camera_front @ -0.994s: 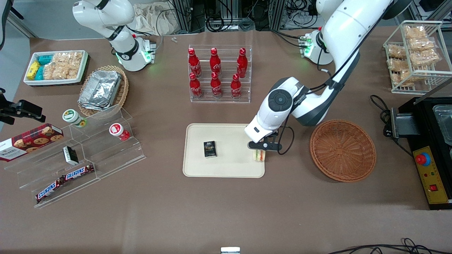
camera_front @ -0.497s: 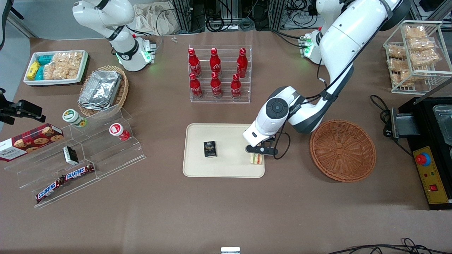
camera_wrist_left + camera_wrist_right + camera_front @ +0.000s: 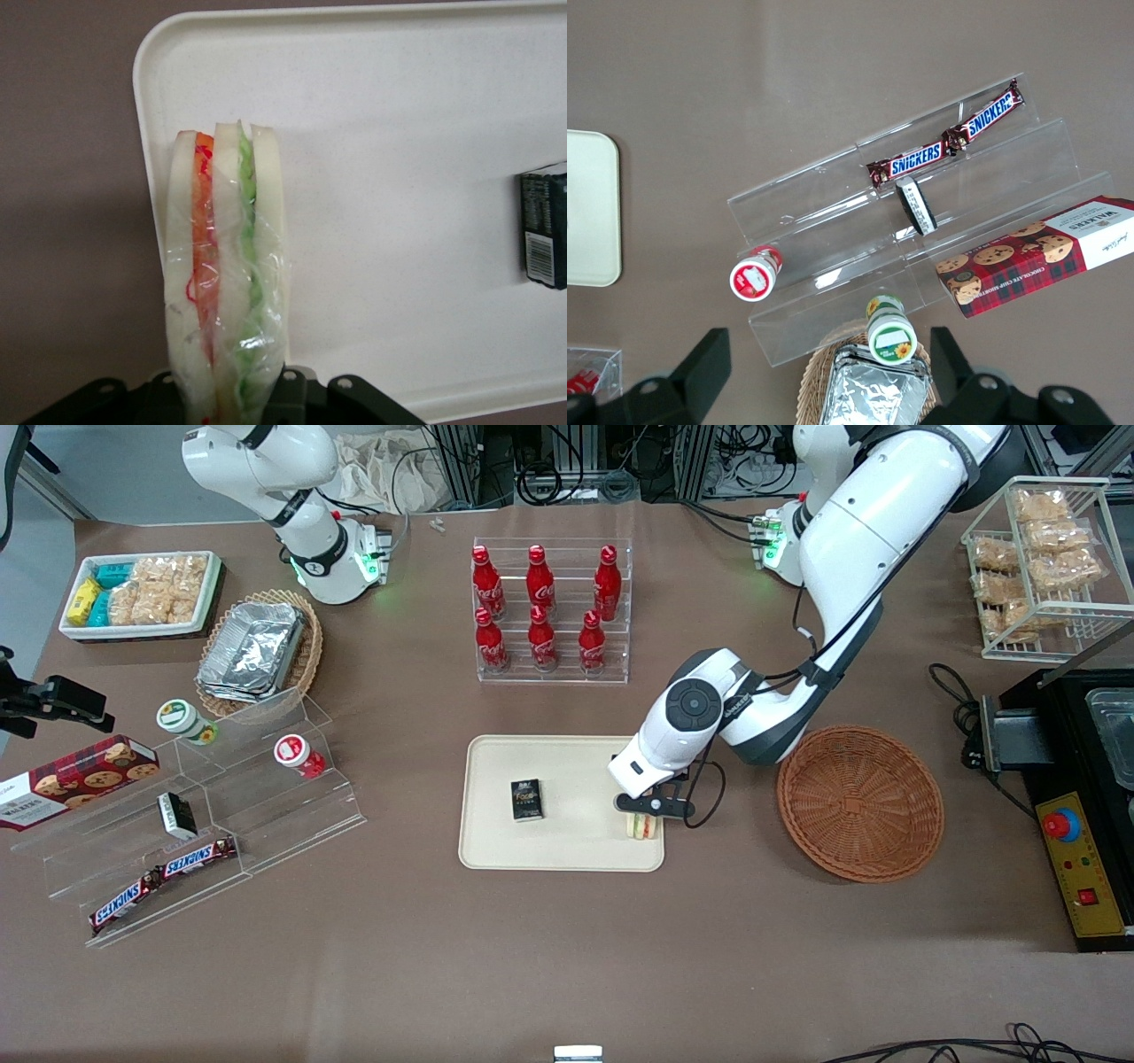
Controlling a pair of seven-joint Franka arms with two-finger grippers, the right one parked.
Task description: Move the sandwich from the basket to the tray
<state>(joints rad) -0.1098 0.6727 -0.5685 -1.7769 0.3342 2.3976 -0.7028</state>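
Step in hand: setting the sandwich [image 3: 226,274] down on the tray [image 3: 567,850]; the basket [image 3: 859,803] sits empty toward the working arm's end of the counter [image 3: 567,957].
Pincer: the pincer [image 3: 645,815] hangs over the tray's edge nearest the basket, its fingers clamped on the sandwich at the wrapped base.
Sandwich: held on edge, filling layers showing; in the wrist view it lies close along the tray's rim, over the tray but only just inside it.
Contact: whether the sandwich already touches the tray I cannot tell.
How to do it well: judging by the narrow margin, shift a little toward the tray's middle before lowering, so that the wedge does not land on the rim and tip onto the counter.
Release: lower until the bread rests, then part the fingers gently; the soft bread and slippery wrap may cling, so lift straight up.
Neighbour: the small dark box [image 3: 526,799] lies well apart on the tray, no obstacle.
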